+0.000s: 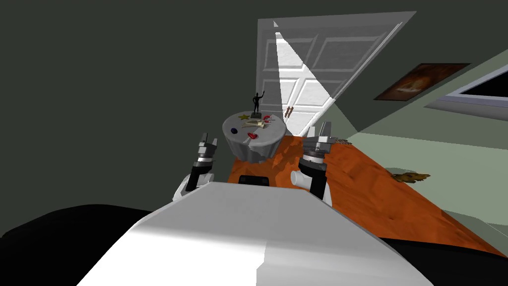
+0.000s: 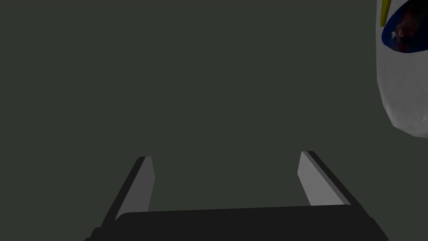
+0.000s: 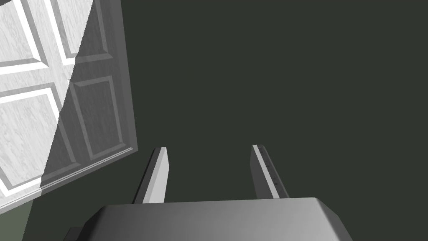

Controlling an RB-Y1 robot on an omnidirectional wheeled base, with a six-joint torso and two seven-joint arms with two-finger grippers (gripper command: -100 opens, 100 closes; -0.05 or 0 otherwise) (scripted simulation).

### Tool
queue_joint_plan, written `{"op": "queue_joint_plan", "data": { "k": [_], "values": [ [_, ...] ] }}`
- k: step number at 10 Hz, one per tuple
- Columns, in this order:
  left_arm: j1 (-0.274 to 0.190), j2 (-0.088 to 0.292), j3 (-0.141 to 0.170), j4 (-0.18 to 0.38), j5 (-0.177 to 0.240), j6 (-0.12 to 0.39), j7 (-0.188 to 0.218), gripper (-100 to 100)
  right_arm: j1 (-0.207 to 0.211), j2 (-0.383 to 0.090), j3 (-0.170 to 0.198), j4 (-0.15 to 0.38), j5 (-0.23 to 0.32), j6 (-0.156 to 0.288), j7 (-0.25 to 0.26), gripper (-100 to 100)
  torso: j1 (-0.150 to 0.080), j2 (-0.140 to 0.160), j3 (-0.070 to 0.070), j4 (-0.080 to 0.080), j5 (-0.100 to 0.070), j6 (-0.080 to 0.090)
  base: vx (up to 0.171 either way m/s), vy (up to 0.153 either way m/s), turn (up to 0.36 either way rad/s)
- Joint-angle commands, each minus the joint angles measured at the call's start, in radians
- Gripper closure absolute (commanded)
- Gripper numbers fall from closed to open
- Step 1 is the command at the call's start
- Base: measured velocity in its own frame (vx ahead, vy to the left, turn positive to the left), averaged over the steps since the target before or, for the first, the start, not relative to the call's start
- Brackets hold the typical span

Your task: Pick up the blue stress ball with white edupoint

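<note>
The dark blue ball (image 1: 234, 131) lies near the left edge of a small round grey table (image 1: 258, 149) ahead of me. In the left wrist view the ball (image 2: 403, 29) sits on the table's edge (image 2: 401, 96), off to one side of my left gripper (image 2: 225, 167) and well beyond its fingertips. That gripper (image 1: 208, 140) hovers short of the table's left side, open and empty. My right gripper (image 1: 319, 131) is raised at the table's right side, also open and empty (image 3: 209, 167).
On the table stand a black figurine (image 1: 257, 104), a red item (image 1: 252, 135), a yellow star (image 1: 243, 117) and other small pieces. A white panelled door (image 1: 307, 74) is behind it. An orange floor strip (image 1: 377, 188) runs along the right. A picture (image 1: 421, 82) hangs on the right wall.
</note>
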Motion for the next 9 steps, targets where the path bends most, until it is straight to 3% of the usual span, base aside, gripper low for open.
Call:
{"op": "queue_joint_plan", "data": {
  "k": [1,8,9],
  "values": [
    [0.008,0.050,0.030,0.022,-0.006,0.003,0.013,-100,0.000,0.000,0.000,0.000,0.000,0.000,0.000,0,0.000,0.000,0.000,0.000,0.000,0.000,-0.046,0.032,-0.188],
    [0.061,0.266,0.156,0.160,-0.033,0.020,0.075,-100,0.000,0.000,0.000,0.000,0.000,0.000,0.000,0,0.002,-0.001,-0.001,0.000,0.000,0.000,-0.042,0.039,-0.303],
    [0.061,0.270,0.156,0.160,-0.033,0.020,0.075,-100,0.000,0.000,0.000,0.000,0.000,0.000,0.000,0,0.001,-0.001,-0.001,0.000,0.000,0.000,-0.033,0.033,-0.118]
  ]
}}
